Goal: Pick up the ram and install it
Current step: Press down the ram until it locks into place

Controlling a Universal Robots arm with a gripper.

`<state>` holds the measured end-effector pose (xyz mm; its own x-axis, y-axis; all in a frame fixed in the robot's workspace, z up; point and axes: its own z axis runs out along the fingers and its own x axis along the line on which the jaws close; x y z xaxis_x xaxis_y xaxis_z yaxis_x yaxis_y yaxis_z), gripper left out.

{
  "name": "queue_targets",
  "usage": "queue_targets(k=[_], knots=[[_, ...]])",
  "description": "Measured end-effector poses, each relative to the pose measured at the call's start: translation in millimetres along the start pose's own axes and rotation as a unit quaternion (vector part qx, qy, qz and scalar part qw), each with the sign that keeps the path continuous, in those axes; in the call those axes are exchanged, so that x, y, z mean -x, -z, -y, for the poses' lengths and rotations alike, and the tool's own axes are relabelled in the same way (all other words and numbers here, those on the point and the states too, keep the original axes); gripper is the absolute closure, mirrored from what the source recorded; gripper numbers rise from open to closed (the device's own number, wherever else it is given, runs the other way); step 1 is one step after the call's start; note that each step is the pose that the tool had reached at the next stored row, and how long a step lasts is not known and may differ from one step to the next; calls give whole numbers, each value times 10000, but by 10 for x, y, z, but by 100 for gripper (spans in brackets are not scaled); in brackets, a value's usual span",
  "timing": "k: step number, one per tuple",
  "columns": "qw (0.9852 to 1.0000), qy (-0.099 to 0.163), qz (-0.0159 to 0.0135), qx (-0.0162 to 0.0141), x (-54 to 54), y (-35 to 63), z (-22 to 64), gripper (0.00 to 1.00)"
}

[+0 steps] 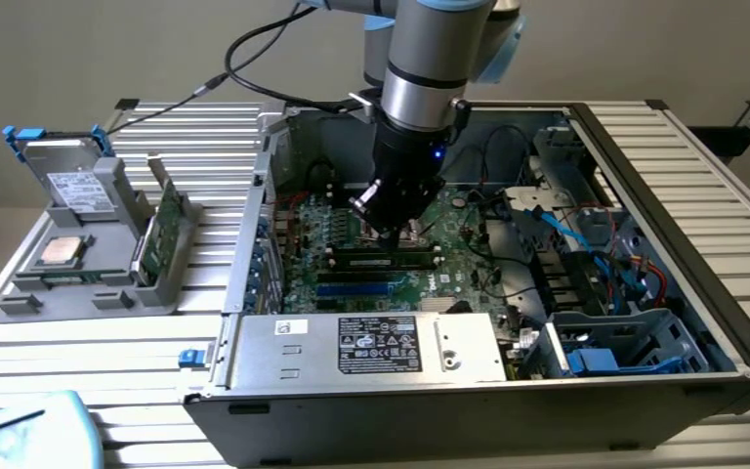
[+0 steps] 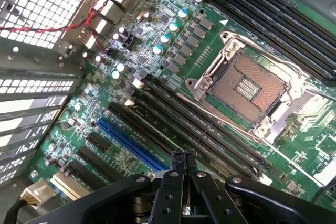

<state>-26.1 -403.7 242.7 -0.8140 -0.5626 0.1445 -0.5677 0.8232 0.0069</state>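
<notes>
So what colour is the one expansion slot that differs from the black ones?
Blue slot, clearest in the wrist view.

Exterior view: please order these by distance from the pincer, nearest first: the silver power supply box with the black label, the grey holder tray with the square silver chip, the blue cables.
1. Silver power supply box, front of the case, below the pincer.
2. Blue cables, the exterior view's right.
3. Grey holder tray, outside the case, far left.

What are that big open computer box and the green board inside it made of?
The computer case looks like sheet metal, dull grey and ribbed on its side panels. The motherboard looks like glossy green circuit laminate, studded with small metallic parts; its long slots look like black plastic.
</notes>
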Motion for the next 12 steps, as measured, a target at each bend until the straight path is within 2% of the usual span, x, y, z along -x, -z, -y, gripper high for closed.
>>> queue_targets(k=[6,12], knots=[[9994,-348,7,31,0,0,0,89],[9976,-695,16,60,0,0,0,89]])
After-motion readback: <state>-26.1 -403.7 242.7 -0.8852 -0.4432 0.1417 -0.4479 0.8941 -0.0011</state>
